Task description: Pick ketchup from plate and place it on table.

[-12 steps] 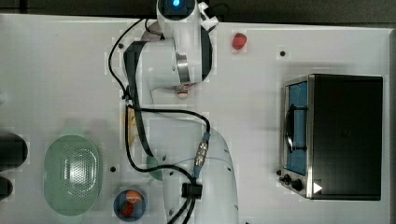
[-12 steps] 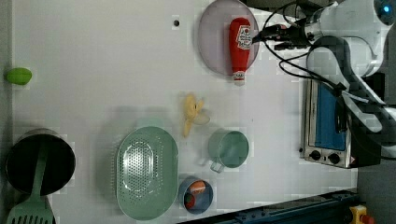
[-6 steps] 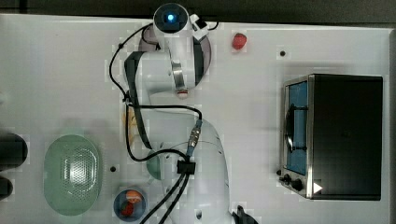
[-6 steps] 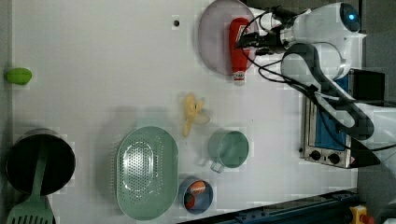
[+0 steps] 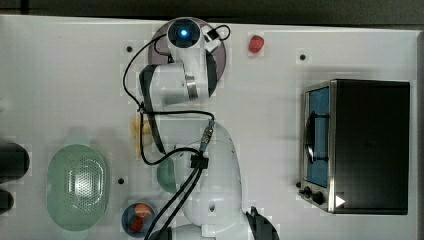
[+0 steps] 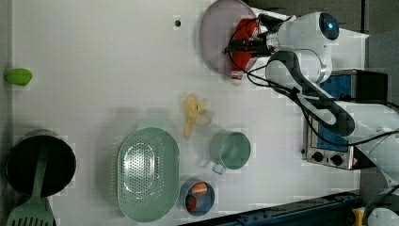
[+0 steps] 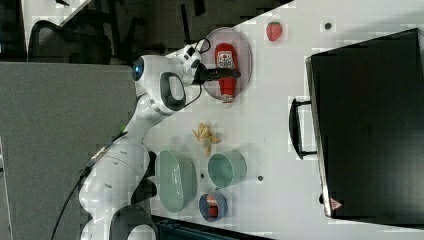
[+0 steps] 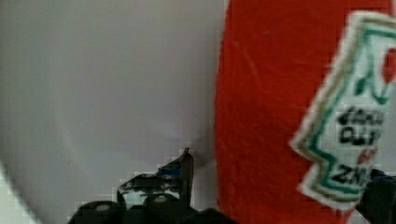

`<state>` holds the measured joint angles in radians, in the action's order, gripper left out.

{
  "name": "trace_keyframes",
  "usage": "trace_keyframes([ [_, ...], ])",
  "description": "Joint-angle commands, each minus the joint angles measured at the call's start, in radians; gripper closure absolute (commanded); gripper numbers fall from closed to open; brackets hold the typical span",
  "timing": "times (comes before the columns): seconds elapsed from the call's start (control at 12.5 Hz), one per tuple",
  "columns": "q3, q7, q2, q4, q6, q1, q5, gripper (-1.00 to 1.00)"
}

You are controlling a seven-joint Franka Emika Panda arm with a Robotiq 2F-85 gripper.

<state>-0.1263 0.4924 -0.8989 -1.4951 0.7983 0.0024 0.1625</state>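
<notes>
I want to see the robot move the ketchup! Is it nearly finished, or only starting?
Only starting. Done: the gripper is down over the ketchup, fingers open on either side of it. In hand: nothing is grasped, and the bottle lies on the plate. Left: closing on it, lifting it, and setting it on the table.

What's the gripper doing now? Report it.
Gripper: open, jaws either side of the ketchup on the plate, not yet gripping.

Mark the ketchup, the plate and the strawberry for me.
ketchup (image 7: pixel 226 61), right view, on its red body.
plate (image 6: pixel 214 40), left view, on its bare surface.
strawberry (image 5: pixel 256 44), top view, on its middle.
</notes>
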Motion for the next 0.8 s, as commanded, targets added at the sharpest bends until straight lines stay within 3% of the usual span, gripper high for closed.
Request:
trace_keyframes([
  [0.08, -0.007, 0.038, 0.031, 0.012, 0.027, 0.001, 0.004, -0.21],
  [0.56, -0.007, 0.03, 0.096, 0.026, 0.018, -0.006, 0.0, -0.19],
  [0.8, -0.007, 0.024, 0.171, 0.066, -0.09, -0.015, -0.003, -0.19],
])
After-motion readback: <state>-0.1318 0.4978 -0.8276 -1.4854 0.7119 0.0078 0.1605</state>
